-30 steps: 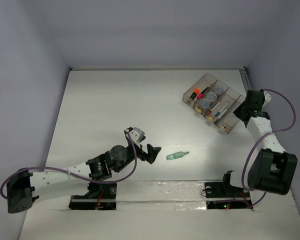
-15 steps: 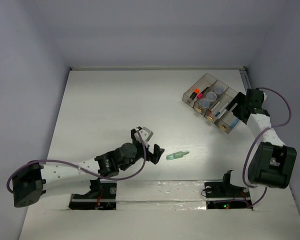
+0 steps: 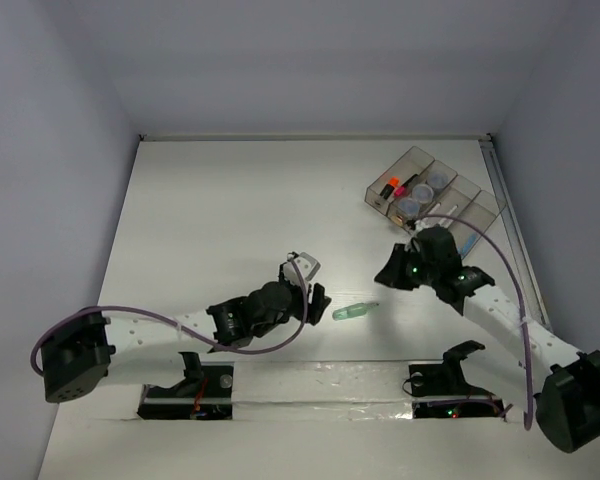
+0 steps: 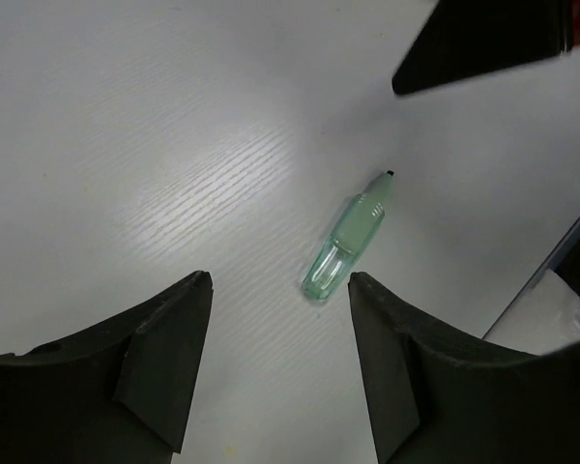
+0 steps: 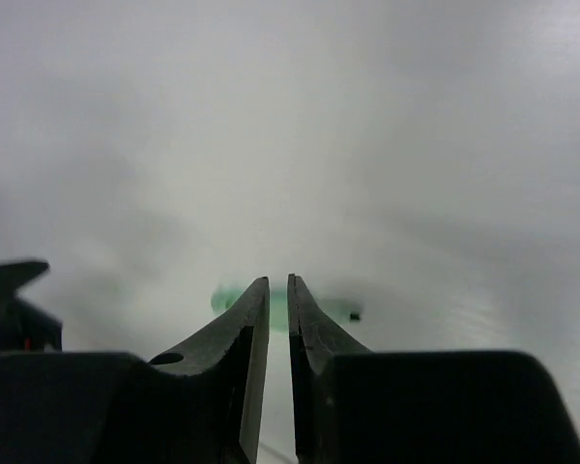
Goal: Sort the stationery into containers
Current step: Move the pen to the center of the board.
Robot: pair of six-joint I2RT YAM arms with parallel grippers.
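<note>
Left wrist cam shows the left gripper (image 4: pixel 280 290) spread wide, pale-green tube (image 4: pixel 349 237) lying loose on the table (image 4: pixel 126 116) just ahead, the right gripper (image 5: pixel 278 282) is pinched nearly together on nothing, and only the overhead catches the tray (image 3: pixel 417 150) out back holding highlighters (image 3: pixel 391 185) and three pots (image 3: pixel 437 181).

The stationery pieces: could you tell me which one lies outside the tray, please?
The pale-green translucent tube, lying alone on the white table; the orange highlighter, round grey-blue pots and others sit inside the smoky-grey plastic four-bin tray.
</note>
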